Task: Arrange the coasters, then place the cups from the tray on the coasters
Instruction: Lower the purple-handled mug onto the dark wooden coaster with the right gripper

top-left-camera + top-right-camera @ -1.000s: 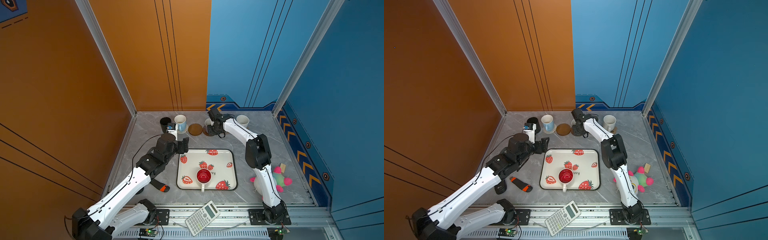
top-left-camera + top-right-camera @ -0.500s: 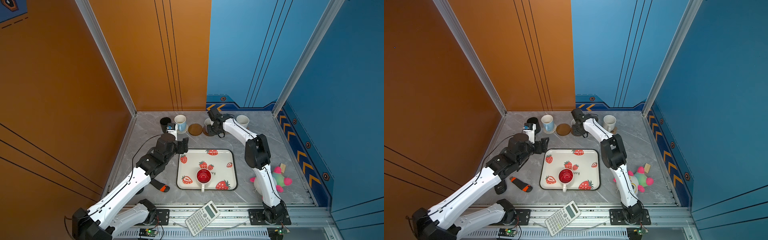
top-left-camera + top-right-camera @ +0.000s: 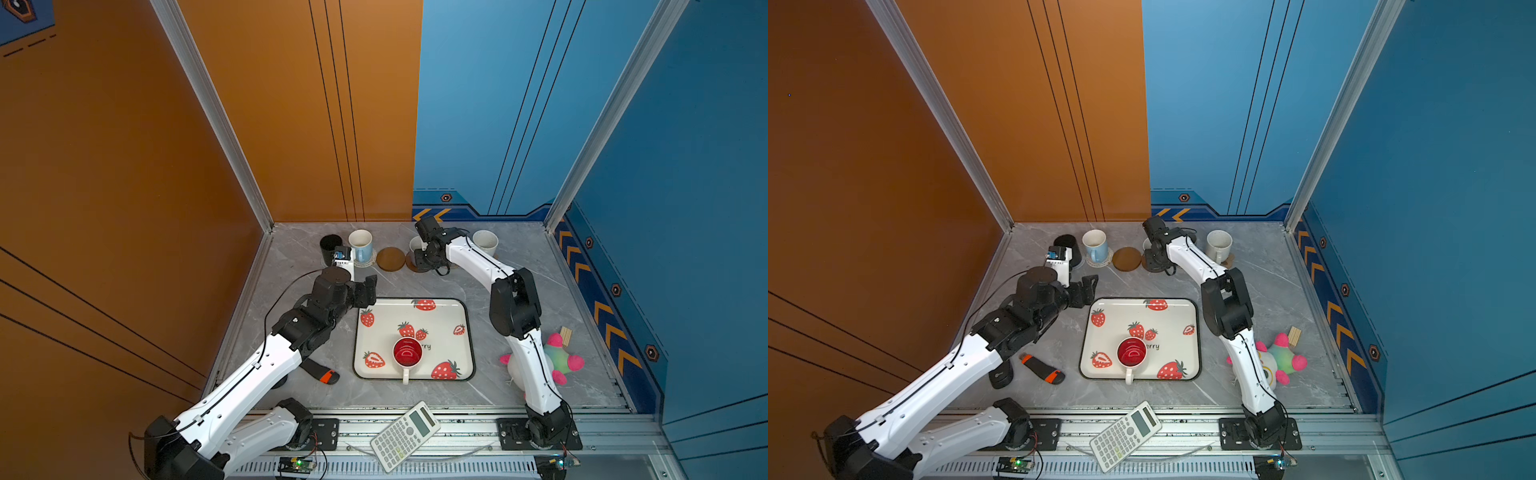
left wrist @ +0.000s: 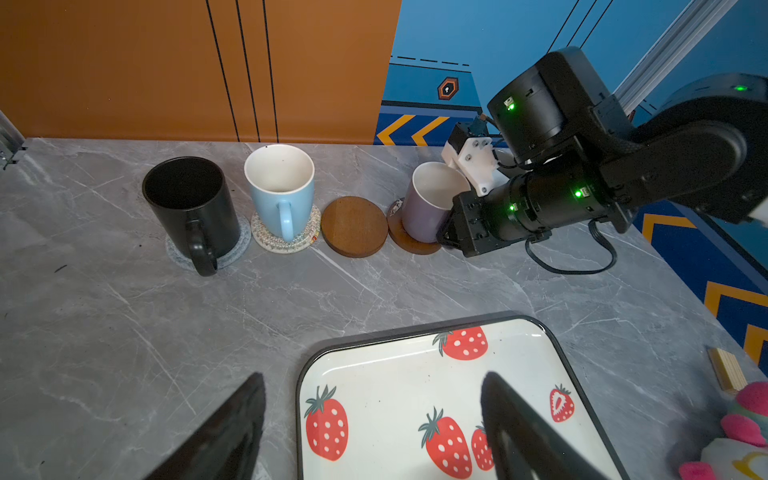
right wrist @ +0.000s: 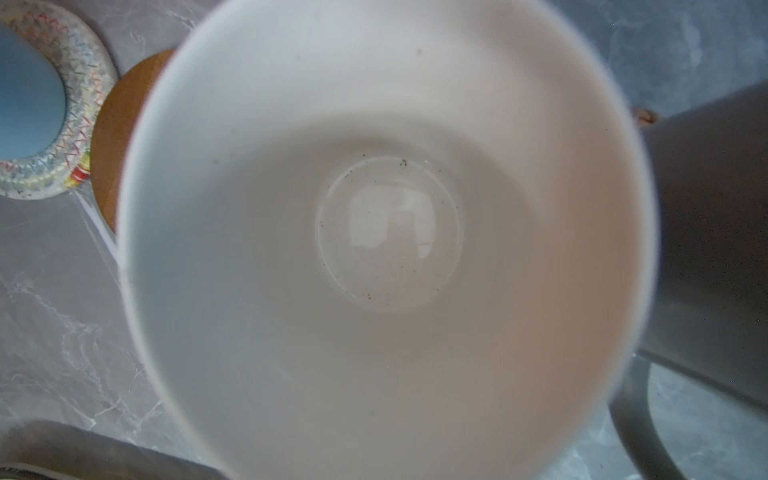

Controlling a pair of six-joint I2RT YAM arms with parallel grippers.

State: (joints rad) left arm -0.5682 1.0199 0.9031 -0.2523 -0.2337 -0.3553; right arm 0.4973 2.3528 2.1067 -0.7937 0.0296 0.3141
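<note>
Overall light: we see even, fairly bright light falling from above in both top views, with the walls [image 3: 291, 124] evenly lit.
Shadows: we find only soft, short ones on the tabletop [image 3: 415, 282], under the arms [image 3: 257, 374] and around the tray [image 3: 468, 332].
Glare: we note a pale sheen along the tray's far inner edge in the left wrist view and a bright reflection in the bottom of the lavender cup [image 5: 386, 232].
Blur: we see that cup's rim soft in the right wrist view; the fingers [image 4: 232, 432] of the left gripper [image 4: 374, 386] are dark and unfocused.
Distortion: we see the corner rails [image 3: 208, 104] splay outward in both top views.
</note>
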